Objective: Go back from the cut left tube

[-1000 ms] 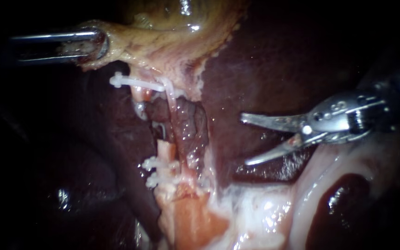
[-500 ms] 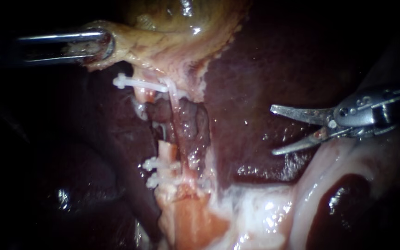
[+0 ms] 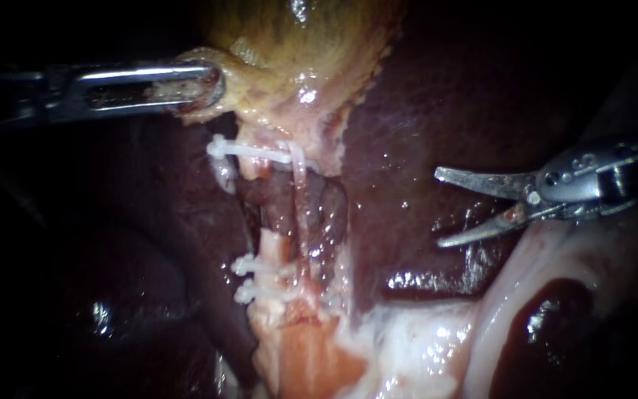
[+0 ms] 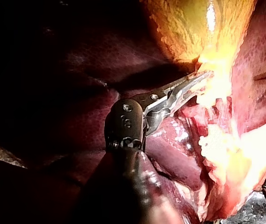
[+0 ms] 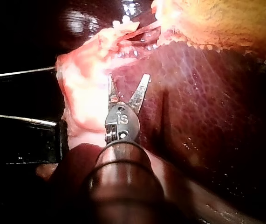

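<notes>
1. Right instrument (image 3: 438, 207): the jaws stand wide open in a V and hold nothing. Both are thin, blade-like and smeared with red. In the right wrist view (image 5: 128, 77) the same wide gap shows, with nothing between the jaws.
2. Contact: the jaws lie over the dark surface of the liver (image 3: 422, 96), close to its lower edge, where it meets the pale tissue (image 3: 422, 347). Whether the lower jaw touches the liver cannot be told.
3. Pose: the shaft comes in from the right, nearly level, with the tips aimed at the cut left tube (image 3: 271, 247) but well apart from it, a bare stretch of liver lying between.
4. Cut left tube: it lies in the cleft below the gallbladder (image 3: 297, 37). Its lower stump carries two clips (image 3: 251, 279), one just beside the other. One clip (image 3: 249, 150) crosses the upper stump under the gallbladder's edge. An open gap separates the two stumps.
5. Left instrument (image 3: 212, 83): the jaws are clamped on the gallbladder's lower edge, with tissue pinched between them. The left wrist view (image 4: 202, 78) shows the same grip on yellow tissue.
6. Pose: the shaft comes in level from the left, above the upper clip.
</notes>
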Controlling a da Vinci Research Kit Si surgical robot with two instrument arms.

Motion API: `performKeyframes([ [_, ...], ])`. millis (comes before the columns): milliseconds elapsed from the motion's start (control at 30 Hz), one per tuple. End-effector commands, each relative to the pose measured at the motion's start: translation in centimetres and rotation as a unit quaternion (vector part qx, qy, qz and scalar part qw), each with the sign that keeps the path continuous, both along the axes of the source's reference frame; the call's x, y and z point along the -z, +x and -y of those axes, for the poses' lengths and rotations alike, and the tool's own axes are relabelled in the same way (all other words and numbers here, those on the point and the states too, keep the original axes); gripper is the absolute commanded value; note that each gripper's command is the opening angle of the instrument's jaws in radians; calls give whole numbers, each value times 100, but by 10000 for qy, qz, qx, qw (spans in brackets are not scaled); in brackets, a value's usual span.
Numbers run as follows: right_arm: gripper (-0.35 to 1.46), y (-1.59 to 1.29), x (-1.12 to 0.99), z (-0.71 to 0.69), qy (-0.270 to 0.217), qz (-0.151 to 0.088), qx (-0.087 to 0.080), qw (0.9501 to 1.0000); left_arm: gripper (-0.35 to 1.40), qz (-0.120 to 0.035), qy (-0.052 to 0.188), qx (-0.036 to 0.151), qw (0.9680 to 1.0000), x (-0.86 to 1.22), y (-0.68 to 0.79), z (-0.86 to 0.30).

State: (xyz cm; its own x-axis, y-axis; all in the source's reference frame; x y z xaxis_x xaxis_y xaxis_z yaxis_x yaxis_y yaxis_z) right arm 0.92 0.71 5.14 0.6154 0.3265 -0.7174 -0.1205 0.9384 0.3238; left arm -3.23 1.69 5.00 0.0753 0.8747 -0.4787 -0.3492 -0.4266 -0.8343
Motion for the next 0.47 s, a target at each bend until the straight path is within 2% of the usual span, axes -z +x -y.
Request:
performKeyframes([
  [33,145,0,0,0,0,-1,1,10000,-35,-14,2,-27,10000,-2,-2,1],
  [467,145,0,0,-1,18,-15,15,10000,-35,-20,-33,-62,10000,-6,-6,4],
])
